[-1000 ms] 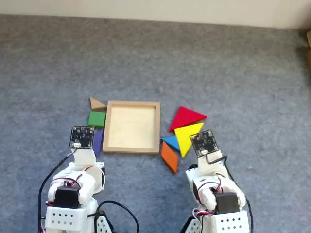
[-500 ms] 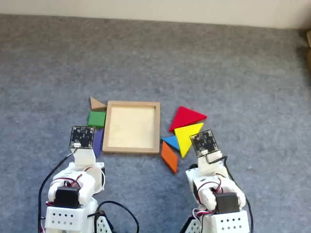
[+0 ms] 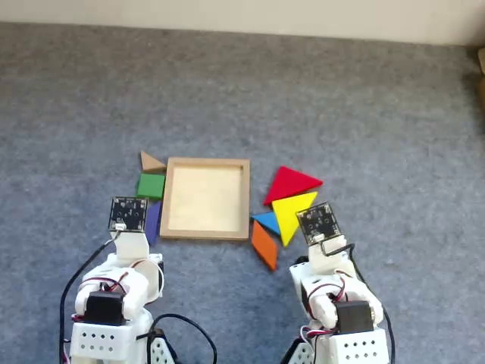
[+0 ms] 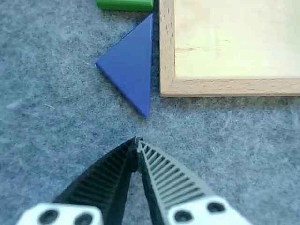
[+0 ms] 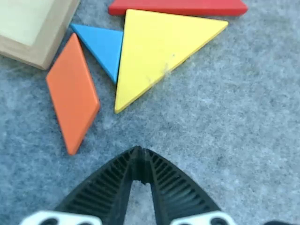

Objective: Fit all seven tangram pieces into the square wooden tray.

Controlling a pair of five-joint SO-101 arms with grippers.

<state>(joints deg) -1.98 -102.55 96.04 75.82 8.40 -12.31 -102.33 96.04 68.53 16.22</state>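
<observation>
Both arms sit at the 6 o'clock edge of the grey carpet (image 3: 341, 114) (short, felty nap). My left pincer (image 4: 137, 143) is closed, its ribbed black and grey fingers meeting at the tips just above the pile, with nothing between them. My right pincer (image 5: 140, 152) is also closed and holds nothing, its two ribbed black fingers pressed tip to tip.

The tray (image 3: 206, 197) is square, made of pale unfinished wood with a raised rim, and lies flat at mid-carpet. All seven pieces lie on the carpet around it. They are flat painted wood with clean-cut edges.

Bearings below are taken from the tray in the high view.
- tan triangle (image 3: 151, 161): 10 o'clock, small, just off the corner.
- green square (image 3: 150, 186): 9 o'clock, just beside the rim.
- dark blue triangle (image 4: 131, 65): 8 o'clock, its long edge running alongside the rim. One sharp corner points toward my left pincer, close but apart from it.
- red triangle (image 3: 290, 183): 3 o'clock, large.
- yellow triangle (image 5: 157, 47): 4 o'clock, large, right under the red one.
- light blue triangle (image 5: 103, 42): between 4 and 5 o'clock, small, set against a short edge of the yellow near the tray's corner.
- orange parallelogram (image 5: 72, 93): 5 o'clock, slanted, just beside the light blue. It is near my right pincer and is not touching it.
</observation>
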